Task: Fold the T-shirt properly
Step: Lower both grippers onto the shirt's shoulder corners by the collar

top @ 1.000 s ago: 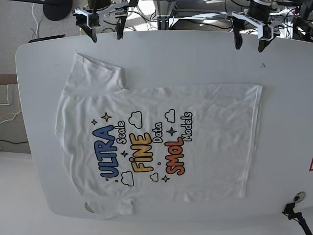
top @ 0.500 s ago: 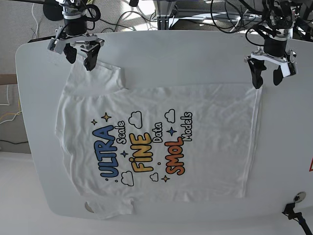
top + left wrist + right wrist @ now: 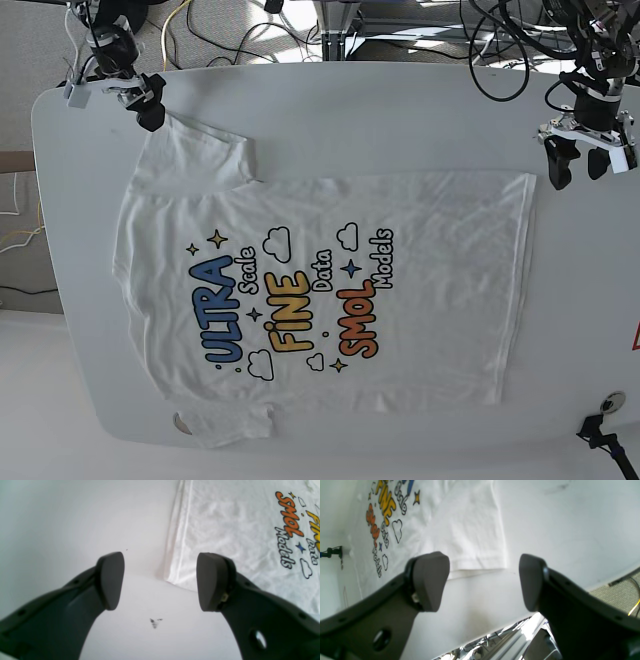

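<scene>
Base view shows the white short-sleeved cotton T-shirt (image 3: 320, 300) with its blue, yellow and orange-red print lying flat and face up across the pale, rounded white desk (image 3: 400, 110), neck toward that view's left, hem toward its right. No fold is visible anywhere: both sleeves lie spread out, the body is at full width, and only light creases run through the cloth, so the folding has not begun and every step of it is left. The left claw (image 3: 582, 163) hangs over bare desk just beside the upper hem corner, its dark fingers spread wide with nothing between them; its wrist camera looks down between the two pads at the corner of the hem (image 3: 175, 577) and a small dark smudge (image 3: 155, 622) on the desk. The right claw (image 3: 140, 105) sits by the upper sleeve near the desk's far edge, likewise spread and empty, and its wrist camera frames the sleeve's cuff edge (image 3: 475, 567) between the pads. By my reading, both arms are lined up to pinch this long side of the shirt, and no cloth is gripped yet.
</scene>
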Robot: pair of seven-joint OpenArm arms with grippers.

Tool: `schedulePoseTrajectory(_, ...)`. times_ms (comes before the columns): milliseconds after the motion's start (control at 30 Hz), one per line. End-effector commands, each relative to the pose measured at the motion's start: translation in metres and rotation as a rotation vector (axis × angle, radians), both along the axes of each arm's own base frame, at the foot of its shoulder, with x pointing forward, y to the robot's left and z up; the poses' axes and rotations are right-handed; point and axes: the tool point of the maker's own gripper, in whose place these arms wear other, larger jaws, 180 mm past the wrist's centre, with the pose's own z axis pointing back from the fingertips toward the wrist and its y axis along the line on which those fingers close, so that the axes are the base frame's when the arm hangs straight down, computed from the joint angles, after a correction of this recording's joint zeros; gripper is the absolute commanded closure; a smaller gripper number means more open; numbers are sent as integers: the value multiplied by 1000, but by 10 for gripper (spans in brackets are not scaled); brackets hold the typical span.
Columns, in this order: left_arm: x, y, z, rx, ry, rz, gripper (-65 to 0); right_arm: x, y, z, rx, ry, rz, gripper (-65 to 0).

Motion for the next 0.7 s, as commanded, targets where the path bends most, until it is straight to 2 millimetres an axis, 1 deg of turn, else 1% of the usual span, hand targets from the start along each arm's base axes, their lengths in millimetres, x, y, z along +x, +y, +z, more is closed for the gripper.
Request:
schedulePoseTrajectory(0, 4, 4, 11, 38, -31, -6, -420, 1, -2, 2, 8, -25, -22, -448)
schedulePoseTrajectory(67, 4, 5, 10, 47, -24, -5, -420, -4, 2, -12, 37, 9, -26, -448)
schedulePoseTrajectory(133, 3, 6, 6, 40, -17, -2, -420, 0, 7, -21, 64, 20, -18, -448)
schedulePoseTrajectory(200, 3, 6, 6, 40, -16, -2, -420, 0, 9, -29, 79, 32, -21, -448)
schedulePoseTrajectory(267, 2, 6, 6, 40, -14, -2, -420, 6, 10, -29, 86, 22, -25, -448)
schedulePoseTrajectory(367, 2, 6, 5, 40, -13, -2, -420, 16, 19, -28, 99, 7, -5, -448)
schedulePoseTrajectory(500, 2, 6, 5, 40, -13, -2, -420, 26, 21, -25, 104, -16, -2, -448)
schedulePoseTrajectory(567, 2, 6, 5, 40, -13, -2, -420, 27, 25, -26, 110, -12, 5, -445)
schedulePoseTrajectory(600, 2, 6, 6, 42, -13, -3, -420, 27, 25, -26, 111, -12, 6, -434)
schedulePoseTrajectory(667, 2, 6, 6, 42, -13, -3, -420, 28, 25, -25, 109, -17, 10, -366)
